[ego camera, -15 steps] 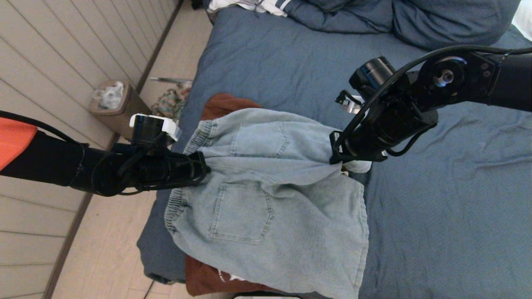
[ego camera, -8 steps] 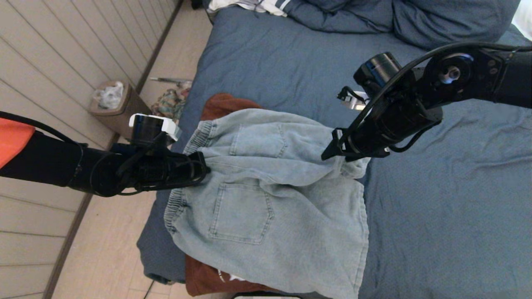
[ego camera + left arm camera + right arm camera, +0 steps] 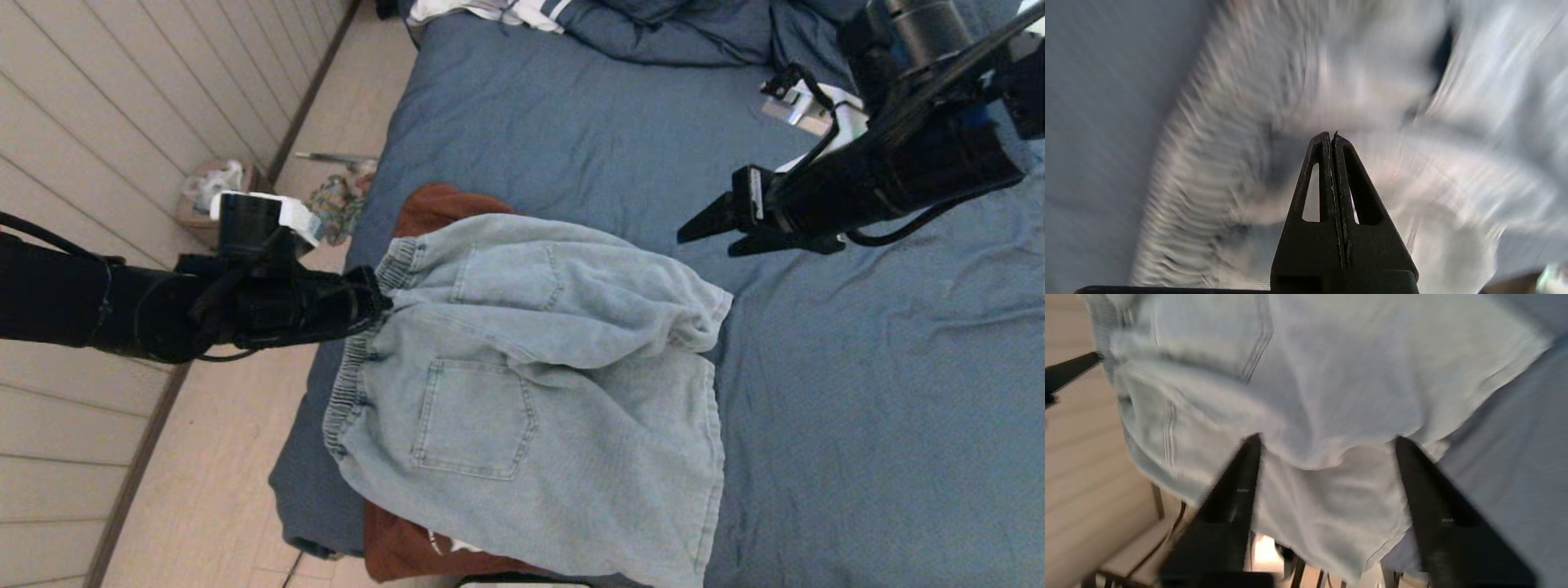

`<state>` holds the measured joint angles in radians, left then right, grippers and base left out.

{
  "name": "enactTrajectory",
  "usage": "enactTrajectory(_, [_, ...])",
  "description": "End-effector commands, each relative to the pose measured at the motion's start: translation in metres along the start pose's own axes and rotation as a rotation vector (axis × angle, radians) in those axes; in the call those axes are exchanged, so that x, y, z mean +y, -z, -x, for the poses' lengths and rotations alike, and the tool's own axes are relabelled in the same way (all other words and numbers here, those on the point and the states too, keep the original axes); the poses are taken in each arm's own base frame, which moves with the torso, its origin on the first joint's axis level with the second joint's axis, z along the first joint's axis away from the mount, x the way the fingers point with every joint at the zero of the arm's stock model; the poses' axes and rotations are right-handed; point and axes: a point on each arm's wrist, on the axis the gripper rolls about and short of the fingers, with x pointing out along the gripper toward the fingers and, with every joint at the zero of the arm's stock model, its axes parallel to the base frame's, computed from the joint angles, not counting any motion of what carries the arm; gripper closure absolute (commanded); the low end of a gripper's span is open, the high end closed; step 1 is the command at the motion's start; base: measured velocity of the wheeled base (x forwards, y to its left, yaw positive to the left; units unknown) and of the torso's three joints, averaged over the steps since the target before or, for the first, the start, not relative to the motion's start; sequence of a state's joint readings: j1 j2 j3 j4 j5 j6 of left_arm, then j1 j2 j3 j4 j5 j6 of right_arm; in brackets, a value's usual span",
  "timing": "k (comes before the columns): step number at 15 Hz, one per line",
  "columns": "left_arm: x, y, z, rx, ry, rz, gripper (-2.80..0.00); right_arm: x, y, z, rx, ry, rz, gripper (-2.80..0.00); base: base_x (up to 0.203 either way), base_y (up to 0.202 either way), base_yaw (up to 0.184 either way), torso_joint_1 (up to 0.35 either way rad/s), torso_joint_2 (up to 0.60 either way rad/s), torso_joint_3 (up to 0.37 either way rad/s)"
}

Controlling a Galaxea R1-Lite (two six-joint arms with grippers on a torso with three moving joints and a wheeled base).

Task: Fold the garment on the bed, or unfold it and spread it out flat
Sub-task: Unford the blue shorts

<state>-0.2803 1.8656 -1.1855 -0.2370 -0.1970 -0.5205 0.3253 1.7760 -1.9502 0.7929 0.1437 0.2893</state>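
Observation:
Light blue denim shorts [image 3: 522,384] lie spread nearly flat at the near left corner of the bed [image 3: 857,408], the legs side by side with some bunching between them and back pockets up. My left gripper [image 3: 382,298] is shut, its tips at the elastic waistband; in the left wrist view the left gripper [image 3: 1332,134] shows no cloth between its fingers. My right gripper [image 3: 702,233] hangs open above the sheet, up and to the right of the shorts' hem, holding nothing. In the right wrist view the shorts [image 3: 1331,396] lie below the spread right gripper [image 3: 1327,437].
A rust-coloured garment [image 3: 433,208] lies under the shorts and pokes out at both ends. Blue pillows and bedding [image 3: 735,33] and a white striped cloth [image 3: 506,10] sit at the head of the bed. On the floor to the left stand a waste bin [image 3: 216,196] and some clutter [image 3: 335,204].
My right gripper opened, let go of the shorts' leg hem and rose away to the back right; the hem settled on the bed. My left arm drew back to the left.

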Motion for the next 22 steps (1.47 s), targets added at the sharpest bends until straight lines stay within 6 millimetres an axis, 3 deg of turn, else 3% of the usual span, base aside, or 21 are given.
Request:
enactTrajectory(1, [-0.006,-0.029,0.011,-0.074,0.013,0.001,0.00,-0.008,-0.003,0.015,-0.037,0.017,-0.012,0.00,0.000,0.000,0.000,0.000,0.00,0.000])
enactTrajectory(4, [-0.016,-0.058,0.004,-0.109,0.023,-0.007,0.00,-0.019,-0.006,0.008,-0.044,0.040,-0.030,0.00,0.000,0.000,0.000,0.000,0.00,0.000])
enactTrajectory(6, [-0.018,-0.069,-0.012,-0.113,0.024,-0.020,0.00,-0.028,-0.008,-0.009,-0.057,0.053,-0.039,0.00,0.000,0.000,0.000,0.000,0.00,0.000])
enactTrajectory(11, [-0.015,-0.066,-0.074,-0.070,0.032,-0.057,0.00,-0.047,-0.007,-0.049,-0.087,0.070,-0.051,0.00,0.000,0.000,0.000,0.000,0.00,0.000])
enactTrajectory(14, [-0.013,-0.064,-0.094,-0.061,0.030,-0.110,0.00,-0.050,-0.009,-0.052,-0.092,0.076,-0.053,0.00,0.000,0.000,0.000,0.000,0.00,0.000])
enactTrajectory(18, [-0.013,-0.064,-0.095,-0.066,0.030,-0.148,0.00,-0.050,-0.008,-0.058,-0.081,0.073,-0.052,0.00,0.000,0.000,0.000,0.000,0.00,0.000])
enactTrajectory(22, [-0.022,-0.073,-0.078,-0.091,0.037,-0.152,0.00,-0.049,-0.008,-0.057,-0.084,0.072,-0.052,0.00,0.000,0.000,0.000,0.000,0.00,0.000])
